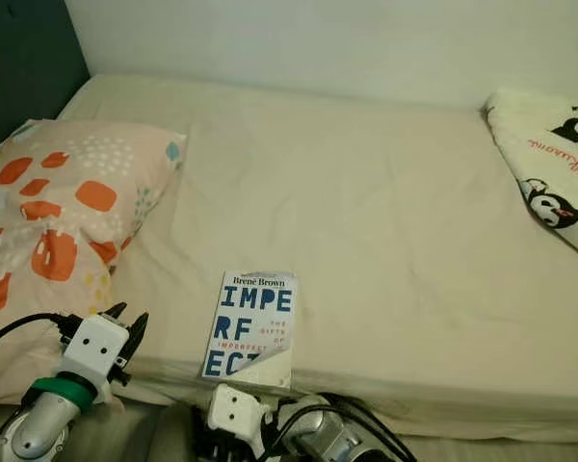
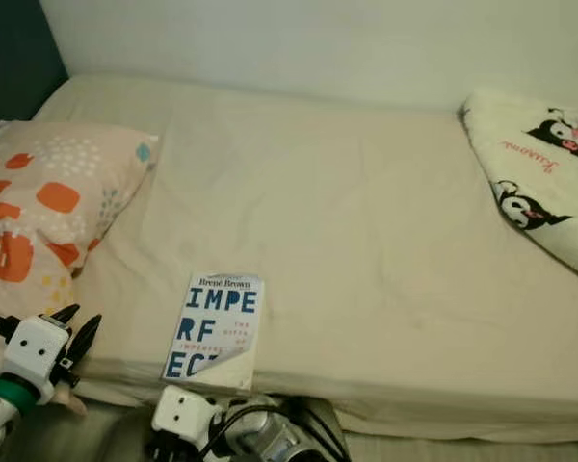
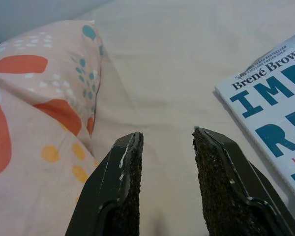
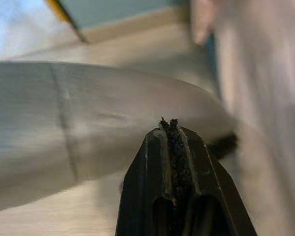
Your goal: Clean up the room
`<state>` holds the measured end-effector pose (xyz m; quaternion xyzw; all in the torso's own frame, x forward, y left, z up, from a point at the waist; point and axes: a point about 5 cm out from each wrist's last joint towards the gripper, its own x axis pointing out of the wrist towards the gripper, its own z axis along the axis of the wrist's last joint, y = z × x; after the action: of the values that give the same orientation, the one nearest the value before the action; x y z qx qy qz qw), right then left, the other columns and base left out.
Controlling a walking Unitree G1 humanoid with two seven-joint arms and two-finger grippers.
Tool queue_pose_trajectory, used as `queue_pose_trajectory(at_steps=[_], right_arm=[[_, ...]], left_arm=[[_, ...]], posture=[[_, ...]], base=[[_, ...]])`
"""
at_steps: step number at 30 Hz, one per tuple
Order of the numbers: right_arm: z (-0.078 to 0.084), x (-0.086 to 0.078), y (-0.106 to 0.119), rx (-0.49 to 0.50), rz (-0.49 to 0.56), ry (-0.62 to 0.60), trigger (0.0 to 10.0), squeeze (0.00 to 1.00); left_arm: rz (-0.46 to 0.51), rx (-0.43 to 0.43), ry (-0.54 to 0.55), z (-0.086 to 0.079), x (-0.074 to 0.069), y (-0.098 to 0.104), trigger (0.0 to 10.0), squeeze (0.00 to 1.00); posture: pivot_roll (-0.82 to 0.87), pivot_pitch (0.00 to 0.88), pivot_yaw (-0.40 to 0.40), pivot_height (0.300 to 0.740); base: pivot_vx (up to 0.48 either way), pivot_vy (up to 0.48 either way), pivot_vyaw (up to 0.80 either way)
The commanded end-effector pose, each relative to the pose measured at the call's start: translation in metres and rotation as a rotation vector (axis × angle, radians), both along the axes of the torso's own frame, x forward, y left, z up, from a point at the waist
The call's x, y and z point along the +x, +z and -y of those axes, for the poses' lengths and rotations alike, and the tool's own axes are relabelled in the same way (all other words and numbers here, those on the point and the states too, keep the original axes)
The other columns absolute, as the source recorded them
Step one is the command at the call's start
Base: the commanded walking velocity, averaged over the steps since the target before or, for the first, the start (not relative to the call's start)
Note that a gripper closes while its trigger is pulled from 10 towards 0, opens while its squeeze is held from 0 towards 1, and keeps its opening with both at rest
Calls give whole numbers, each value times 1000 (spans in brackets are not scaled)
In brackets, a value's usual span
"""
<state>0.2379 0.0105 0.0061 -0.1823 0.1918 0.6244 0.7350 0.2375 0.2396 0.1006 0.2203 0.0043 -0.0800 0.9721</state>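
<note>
A wide bed with a cream fitted sheet [image 1: 385,221] spans the scene, its near edge running along the bottom of the head views. A white paperback book with large blue cover lettering [image 1: 253,325] lies flat on the sheet at the near edge, left of centre, its near right cover corner curled up. A peach pillow printed with orange blotches and small white and teal dots [image 1: 58,207] rests on the left end of the bed, near the book but apart from it. A white blanket with black cartoon penguin figures [image 1: 554,159] lies at the far right end, well apart from the book. The left gripper [image 1: 125,314] is raised over the near edge of the pillow, left of the book; its two black fingers [image 3: 120,187] stand apart with nothing between them. The right gripper [image 4: 169,123] sits low in front of the bed edge, just below the book, its fingers pressed together on nothing.
</note>
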Motion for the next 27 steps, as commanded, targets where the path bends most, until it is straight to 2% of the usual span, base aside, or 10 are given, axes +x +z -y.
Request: queue_pose_trajectory(at_steps=[1, 2, 5, 8, 15, 16, 21, 27], right_arm=[[-1, 7, -2, -49, 91, -111, 0, 0], [-1, 7, -2, -49, 91, -111, 0, 0], [3, 14, -3, -101, 150, -213, 0, 0], [4, 16, -6, -123, 142, -274, 0, 0], [5, 16, -9, -162, 156, -285, 0, 0], [6, 15, -11, -197, 164, -267, 0, 0], [7, 15, -12, -203, 162, -267, 0, 0], [5, 16, -13, -176, 156, -396, 0, 0]], left_arm=[[-42, -13, -9, 2, -4, -7, 10000, 0], [-42, -13, -9, 2, -4, -7, 10000, 0], [-56, -18, -22, 5, -8, -10, 10000, 0], [-65, -23, -29, 7, -10, -10, 10000, 0], [-74, -21, -41, 8, -11, -12, 10000, 0], [-81, -19, -48, 9, -12, -12, 10000, 0], [-86, -19, -51, 10, -14, -13, 10000, 0], [-101, -23, -53, 11, -19, -15, 10000, 0]], posture=[[141, 172, -34, 611], [141, 172, -34, 611], [141, 179, -32, 611], [144, 190, -29, 611], [145, 197, -27, 611], [146, 208, -25, 611], [149, 213, -25, 611], [149, 225, -21, 611]], base=[[0, 0, 0], [0, 0, 0], [0, 0, 0], [0, 0, 0], [0, 0, 0], [0, 0, 0], [0, 0, 0], [0, 0, 0]])
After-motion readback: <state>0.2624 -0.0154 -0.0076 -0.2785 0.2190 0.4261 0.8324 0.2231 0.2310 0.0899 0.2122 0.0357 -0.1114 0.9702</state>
